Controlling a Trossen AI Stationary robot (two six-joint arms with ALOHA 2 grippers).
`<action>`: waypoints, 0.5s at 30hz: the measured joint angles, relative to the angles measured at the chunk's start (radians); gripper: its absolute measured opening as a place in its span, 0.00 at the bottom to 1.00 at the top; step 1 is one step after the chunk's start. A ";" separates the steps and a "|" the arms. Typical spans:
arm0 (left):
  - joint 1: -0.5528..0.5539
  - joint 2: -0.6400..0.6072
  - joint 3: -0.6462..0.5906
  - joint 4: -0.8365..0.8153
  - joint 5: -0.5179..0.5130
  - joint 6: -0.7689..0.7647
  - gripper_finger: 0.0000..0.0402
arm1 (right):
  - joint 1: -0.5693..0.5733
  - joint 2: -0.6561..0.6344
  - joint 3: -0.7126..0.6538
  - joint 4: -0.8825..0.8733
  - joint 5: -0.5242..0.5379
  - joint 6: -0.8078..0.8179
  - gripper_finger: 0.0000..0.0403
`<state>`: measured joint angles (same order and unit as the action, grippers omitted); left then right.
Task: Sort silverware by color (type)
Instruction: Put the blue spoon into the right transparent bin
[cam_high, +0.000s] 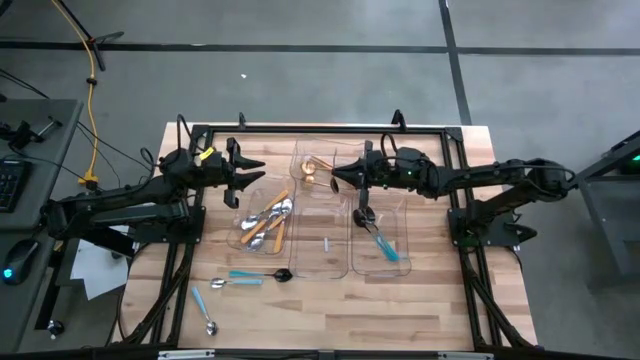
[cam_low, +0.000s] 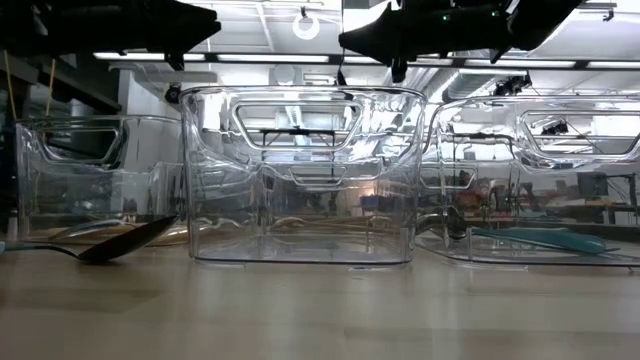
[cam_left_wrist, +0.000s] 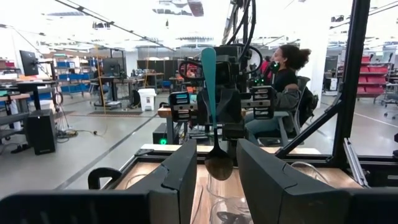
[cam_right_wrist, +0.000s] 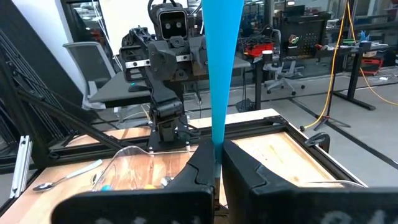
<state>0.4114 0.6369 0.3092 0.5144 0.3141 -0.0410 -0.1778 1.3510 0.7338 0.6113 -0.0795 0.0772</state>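
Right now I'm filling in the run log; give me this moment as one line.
right gripper: shut on teal-handled spoon, above trays | left gripper: fingers open, empty, over left tray | loose spoons on table

Teal-handled dark spoon (cam_left_wrist: 209, 112) hangs bowl-down, pinched by the right arm's fingers (cam_right_wrist: 245, 168); other silverware (cam_high: 268, 222) lies below.

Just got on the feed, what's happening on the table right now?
The right gripper has its jaws shut on a teal-handled spoon, holding it in the air above the clear trays. The left gripper faces it with open jaws and holds nothing. The orange-handled pieces sit in the left tray, a teal-handled piece lies in the right tray, and a few light-blue-handled spoons are still loose on the table.
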 joint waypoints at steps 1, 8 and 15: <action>0.000 0.000 0.000 0.000 0.000 0.000 0.26 | 0.001 0.000 0.000 0.000 0.000 0.001 0.00; 0.000 0.000 0.000 -0.001 0.000 -0.002 0.26 | 0.002 0.000 0.000 -0.001 0.000 0.012 0.00; 0.000 0.000 0.000 -0.001 0.000 -0.008 0.26 | 0.003 -0.001 0.000 -0.032 -0.011 0.036 0.00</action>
<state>0.4114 0.6369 0.3092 0.5135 0.3141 -0.0486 -0.1747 1.3502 0.7338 0.5791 -0.0910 0.1132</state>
